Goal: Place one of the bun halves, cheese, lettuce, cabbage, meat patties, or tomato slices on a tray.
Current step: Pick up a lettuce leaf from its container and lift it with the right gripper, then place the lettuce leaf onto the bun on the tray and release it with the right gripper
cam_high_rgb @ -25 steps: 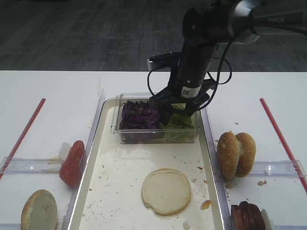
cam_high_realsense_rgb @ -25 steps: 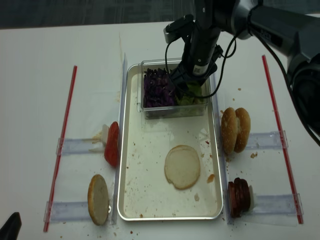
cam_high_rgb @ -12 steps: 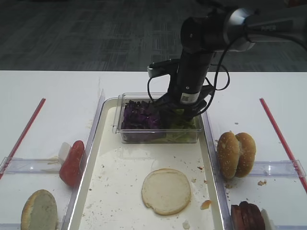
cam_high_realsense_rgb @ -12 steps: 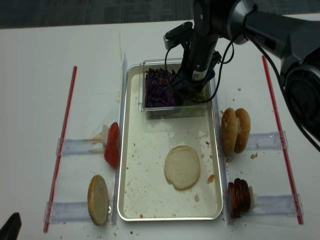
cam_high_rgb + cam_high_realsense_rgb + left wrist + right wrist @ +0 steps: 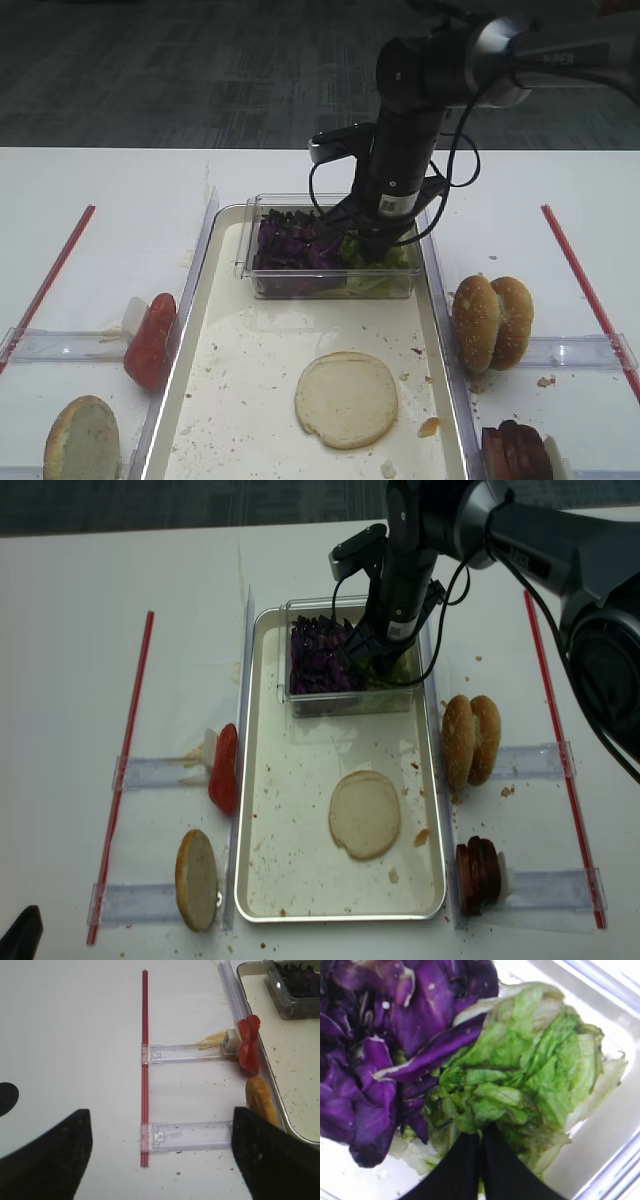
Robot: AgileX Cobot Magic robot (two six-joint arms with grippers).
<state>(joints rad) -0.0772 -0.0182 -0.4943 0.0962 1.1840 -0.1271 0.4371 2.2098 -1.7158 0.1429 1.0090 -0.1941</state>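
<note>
A clear box [image 5: 330,285] at the far end of the cream tray [image 5: 200,330] holds purple cabbage [image 5: 290,240] on its left and green lettuce [image 5: 380,258] on its right. My right gripper [image 5: 365,240] reaches down into the box. In the right wrist view its gripper [image 5: 481,1135] is shut, tips buried in the lettuce [image 5: 530,1075], with a sliver of green between the fingers and the cabbage [image 5: 380,1035] beside them. A cut-face-up bun half [image 5: 346,398] lies on the tray. My left gripper [image 5: 161,1115] hangs open over bare table. No cheese is in view.
Tomato slices [image 5: 150,340] and a bun half [image 5: 82,438] stand in clear holders left of the tray. Two seeded bun halves [image 5: 492,322] and meat patties [image 5: 515,450] stand on the right. Red strips [image 5: 50,270] [image 5: 585,285] mark both sides. Crumbs dot the tray.
My right gripper has sunk from above the box down into the lettuce, and its fingers have gone from open to shut. The left arm has not moved.
</note>
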